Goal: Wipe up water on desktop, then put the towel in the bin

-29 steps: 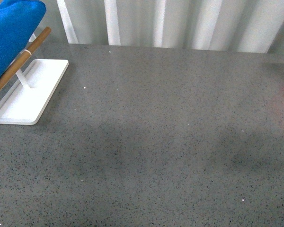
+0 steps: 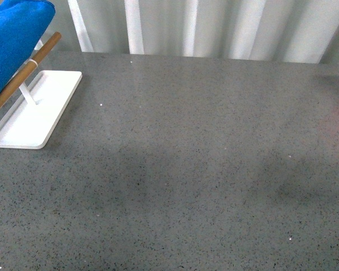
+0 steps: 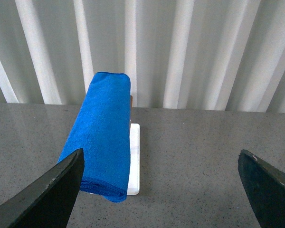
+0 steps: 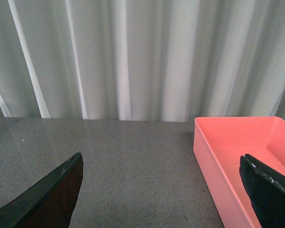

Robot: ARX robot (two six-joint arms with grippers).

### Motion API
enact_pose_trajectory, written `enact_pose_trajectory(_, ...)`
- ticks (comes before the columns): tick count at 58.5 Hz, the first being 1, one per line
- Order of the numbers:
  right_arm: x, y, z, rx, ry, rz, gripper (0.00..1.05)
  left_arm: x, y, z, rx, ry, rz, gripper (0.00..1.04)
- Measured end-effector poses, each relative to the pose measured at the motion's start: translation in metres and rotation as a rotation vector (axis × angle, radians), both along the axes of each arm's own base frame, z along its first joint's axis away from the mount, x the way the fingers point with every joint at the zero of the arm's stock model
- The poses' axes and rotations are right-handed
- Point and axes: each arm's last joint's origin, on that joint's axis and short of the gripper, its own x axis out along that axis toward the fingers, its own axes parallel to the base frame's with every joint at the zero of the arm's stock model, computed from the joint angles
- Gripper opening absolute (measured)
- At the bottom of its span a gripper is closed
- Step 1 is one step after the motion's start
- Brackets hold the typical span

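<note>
Desktop (image 2: 203, 169) w/ towel (image 2: 14, 42) over rod (image 2: 43, 49)

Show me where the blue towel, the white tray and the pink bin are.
blue towel (image 3: 102, 137): left wrist view, middle of the draped cloth.
white tray (image 2: 28, 125): front view, bare flat bottom.
pink bin (image 4: 237, 142): right wrist view, bare inside.
</note>
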Motion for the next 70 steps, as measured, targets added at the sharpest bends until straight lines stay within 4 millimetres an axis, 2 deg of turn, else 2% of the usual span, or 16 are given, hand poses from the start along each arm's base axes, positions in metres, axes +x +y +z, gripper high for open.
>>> enact_pose_trajectory(38,0.0,0.0,0.0,0.0,0.0,0.0,0.98,0.0,0.0,0.0,0.0,0.0,0.001,0.98)
enact_pose_trajectory(45,0.0,0.0,0.0,0.0,0.0,0.003,0.98,0.004,-0.003,-0.004,-0.125,0.167,-0.263,0.98)
enact_pose_trajectory(48,0.0,0.0,0.0,0.0,0.0,0.002,0.98,0.009,-0.003,0.0,-0.15,0.184,-0.281,0.98)
enact_pose_trajectory(54,0.0,0.0,0.0,0.0,0.0,0.0,0.98,0.032,-0.005,0.034,-0.109,0.116,-0.235,0.98)
enact_pose_trajectory(58,0.0,0.0,0.0,0.0,0.0,0.001,0.98,0.062,-0.007,0.062,-0.056,0.085,-0.215,0.98)
enact_pose_trajectory(59,0.0,0.0,0.0,0.0,0.0,0.001,0.98,0.076,-0.007,0.069,-0.049,0.101,-0.219,0.98)
enact_pose_trajectory(63,0.0,0.0,0.0,0.0,0.0,0.001,0.98,0.109,-0.008,0.079,-0.039,0.173,-0.229,0.98)
enact_pose_trajectory(65,0.0,0.0,0.0,0.0,0.0,0.0,0.98,0.133,-0.008,0.082,-0.026,0.233,-0.2,0.98)
enact_pose_trajectory(70,0.0,0.0,0.0,0.0,0.0,0.001,0.98,0.181,-0.008,0.079,-0.003,0.382,-0.192,0.98)
